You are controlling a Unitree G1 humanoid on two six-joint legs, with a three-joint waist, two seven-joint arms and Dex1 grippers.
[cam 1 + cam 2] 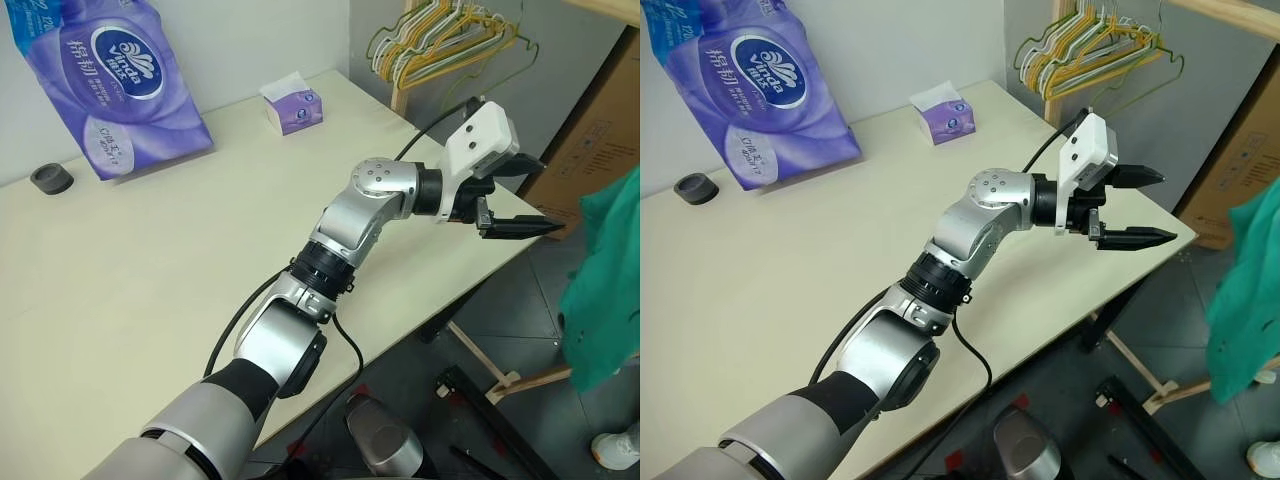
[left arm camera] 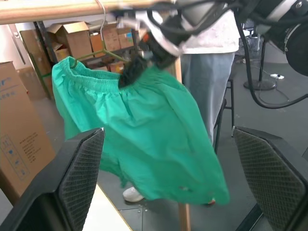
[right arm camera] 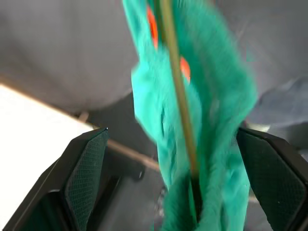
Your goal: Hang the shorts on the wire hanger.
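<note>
The teal-green shorts point(image 2: 144, 134) hang by their gathered waistband on the wire hanger, whose hook point(image 2: 102, 17) is over a wooden rail point(image 2: 57, 10). In the eye views they show past the table's right edge point(image 1: 600, 280). My right gripper point(image 2: 137, 60) is at the waistband's top. In its own wrist view its fingers point(image 3: 86, 183) stand wide apart with the shorts point(image 3: 211, 96) and a thin bronze wire point(image 3: 175, 82) between them, and nothing is clamped. My left gripper point(image 1: 550, 195) is open, held level over the table's right corner and pointing at the shorts without touching them.
On the table point(image 1: 150, 280) are a purple tissue pack point(image 1: 110, 70), a small tissue box point(image 1: 293, 105) and a black round piece point(image 1: 52, 178). Bunched yellow and green hangers point(image 1: 440, 35) hang beyond it. A person point(image 2: 207, 62) stands behind the shorts, and cardboard boxes point(image 2: 19, 130) are stacked nearby.
</note>
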